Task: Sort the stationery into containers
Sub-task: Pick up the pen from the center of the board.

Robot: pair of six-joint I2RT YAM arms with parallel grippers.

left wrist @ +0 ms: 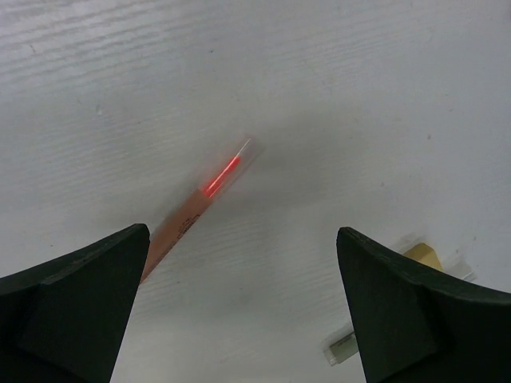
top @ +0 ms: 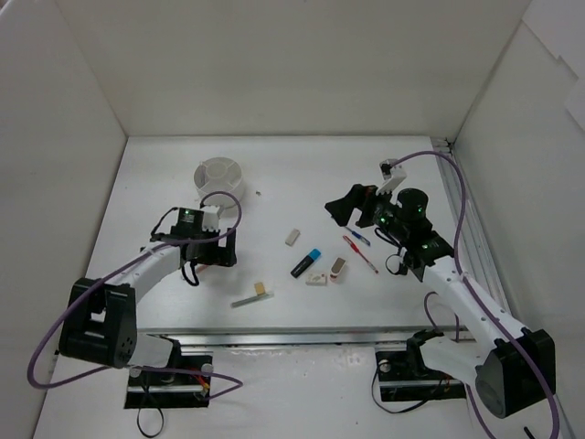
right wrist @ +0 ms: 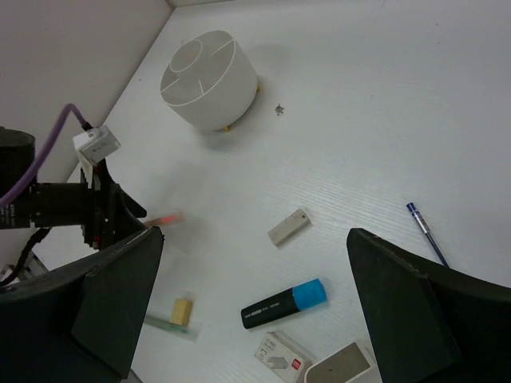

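While left fingers and right fingers gape wide, empty, blurred thin red pen below the left pair, round white plastic pot on desk.

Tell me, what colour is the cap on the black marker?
Blue. The cap shows best in the right wrist view.

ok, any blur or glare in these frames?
Left wrist: red pen streaked by motion blur, fingers sharp. Right wrist: same pen a faint red smear; white pot and blue-capped marker crisp. Top external: even light, soft shadows, no glare.
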